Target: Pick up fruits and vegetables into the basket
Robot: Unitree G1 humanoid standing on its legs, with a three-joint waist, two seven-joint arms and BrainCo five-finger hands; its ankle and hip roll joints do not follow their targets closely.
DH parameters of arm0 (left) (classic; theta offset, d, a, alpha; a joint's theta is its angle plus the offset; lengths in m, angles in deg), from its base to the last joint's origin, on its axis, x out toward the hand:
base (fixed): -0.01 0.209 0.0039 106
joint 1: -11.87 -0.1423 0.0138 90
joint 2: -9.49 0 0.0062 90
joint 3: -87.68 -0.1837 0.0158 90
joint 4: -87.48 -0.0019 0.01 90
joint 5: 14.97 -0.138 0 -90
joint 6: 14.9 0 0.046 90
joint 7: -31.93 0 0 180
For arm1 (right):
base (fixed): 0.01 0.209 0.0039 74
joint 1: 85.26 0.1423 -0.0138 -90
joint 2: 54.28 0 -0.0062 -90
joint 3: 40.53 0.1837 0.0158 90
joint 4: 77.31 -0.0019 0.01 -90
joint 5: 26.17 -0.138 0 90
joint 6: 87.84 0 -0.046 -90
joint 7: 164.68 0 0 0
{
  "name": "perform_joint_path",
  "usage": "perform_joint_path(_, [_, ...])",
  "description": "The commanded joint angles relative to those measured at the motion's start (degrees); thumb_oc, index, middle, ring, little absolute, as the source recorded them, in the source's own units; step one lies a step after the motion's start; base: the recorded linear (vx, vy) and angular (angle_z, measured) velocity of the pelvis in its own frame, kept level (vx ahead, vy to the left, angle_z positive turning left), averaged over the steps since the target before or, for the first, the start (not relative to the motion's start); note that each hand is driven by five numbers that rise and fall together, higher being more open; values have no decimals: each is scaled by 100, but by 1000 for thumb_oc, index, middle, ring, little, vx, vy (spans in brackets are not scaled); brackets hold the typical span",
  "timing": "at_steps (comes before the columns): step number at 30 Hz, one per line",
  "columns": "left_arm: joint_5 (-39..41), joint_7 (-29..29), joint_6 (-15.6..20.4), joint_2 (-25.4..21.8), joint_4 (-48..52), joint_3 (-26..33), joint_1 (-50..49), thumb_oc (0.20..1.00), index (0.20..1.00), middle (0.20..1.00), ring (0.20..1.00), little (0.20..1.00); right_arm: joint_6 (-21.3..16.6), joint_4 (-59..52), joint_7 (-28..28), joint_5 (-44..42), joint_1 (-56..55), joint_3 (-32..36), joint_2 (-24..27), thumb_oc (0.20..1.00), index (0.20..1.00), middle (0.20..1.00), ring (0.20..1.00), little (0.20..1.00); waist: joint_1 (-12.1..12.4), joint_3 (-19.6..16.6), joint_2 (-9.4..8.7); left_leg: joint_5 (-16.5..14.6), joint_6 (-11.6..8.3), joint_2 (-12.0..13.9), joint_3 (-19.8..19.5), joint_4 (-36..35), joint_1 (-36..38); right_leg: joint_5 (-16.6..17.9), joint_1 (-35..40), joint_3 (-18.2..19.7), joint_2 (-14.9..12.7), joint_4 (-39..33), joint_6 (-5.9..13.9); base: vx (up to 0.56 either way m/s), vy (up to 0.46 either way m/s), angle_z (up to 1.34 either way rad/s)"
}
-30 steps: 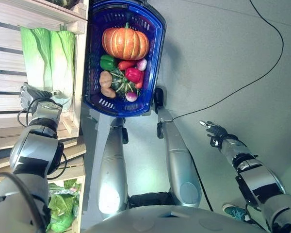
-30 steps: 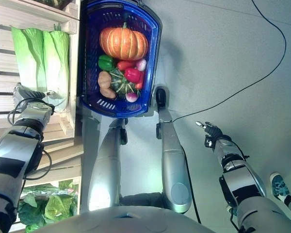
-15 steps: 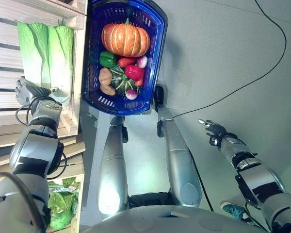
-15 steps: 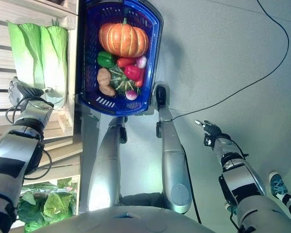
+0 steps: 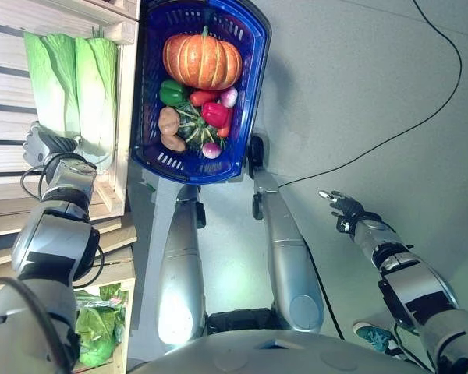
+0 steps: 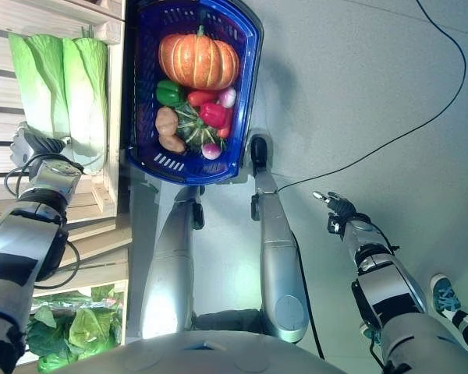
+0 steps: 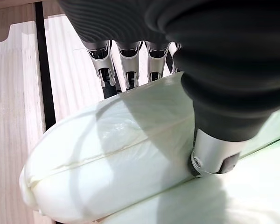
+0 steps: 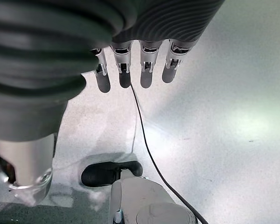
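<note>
Wooden shelf (image 5: 8, 167): we log it directly left of the basket, slatted, carrying the cabbages.
Basket (image 5: 252, 93): blue plastic, on the floor; our landmark for every entry below.
Cabbages (image 5: 70, 86): two pale green heads lying side by side on the shelf, just left of the basket, not yet in it.
Pumpkin (image 5: 202, 61): orange, in the far half of the basket.
Green squash (image 5: 193, 130): dark, striped, in the basket's middle, nearer than the pumpkin.
Green pepper (image 5: 171, 93): inside the basket on its shelf side.
Red pepper (image 5: 215, 115): inside the basket, toward its right wall.
Potatoes (image 5: 170, 123): brown, inside the basket along its shelf side, nearer than the green pepper.
Left robot hand (image 5: 45, 145): we find it at the stem end of the cabbages, left of the basket; its fingers (image 7: 127, 67) reach over one white stem, thumb pressed on the near side, grasping it.
Right robot hand (image 6: 335, 205): well right of the basket over the floor, fingers straight and spread, holding nothing.
</note>
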Motion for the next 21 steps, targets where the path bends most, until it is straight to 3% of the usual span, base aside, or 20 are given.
perform_joint_path(1, [150, 215, 34, 88, -103, 127, -252, 200, 200, 200, 200, 200, -29, 31, 44, -77, -367, -48, 189, 1000, 1000, 1000, 1000, 1000, 55, -173, 76, 338, 59, -258, -6, -377, -122, -636, 227, -336, 188, 286, 78, 0, 0, 0])
perform_joint_path(5, [244, 319, 99, 123, -112, 168, -278, 200, 200, 200, 200, 200, 2, 3, 26, -85, -350, -50, 180, 1000, 1000, 1000, 1000, 1000, 55, -173, 76, 353, 59, -253, 2, -417, -99, -630, 238, -346, 196, 271, 75, 0, 0, 0])
perform_joint_path(10, [731, 440, 473, 154, -59, 251, -347, 200, 200, 200, 200, 200, -24, 8, 34, -107, -357, -29, 186, 1000, 1000, 1000, 1000, 1000, 60, -173, 107, 365, 60, -255, 0, -444, -72, -640, 259, -347, 191, 272, 73, 0, 0, 0])
perform_joint_path(15, [1552, 417, 1214, 133, 165, 606, -462, 200, 200, 200, 200, 200, -170, 13, 11, -173, -422, 67, 172, 1000, 1000, 1000, 1000, 1000, 73, -173, 162, 357, 60, -265, -14, -491, 31, -684, 361, -341, 192, 267, 75, 1, -6, 0])
perform_joint_path(21, [1930, 146, 1871, 101, 534, 987, -682, 200, 200, 200, 200, 200, -448, -26, -100, -381, -461, 262, 189, 1000, 1000, 1000, 1000, 1000, 112, -173, 246, 339, 64, -280, -36, -532, 188, -732, 516, -341, 179, 268, 69, 5, -39, 1])
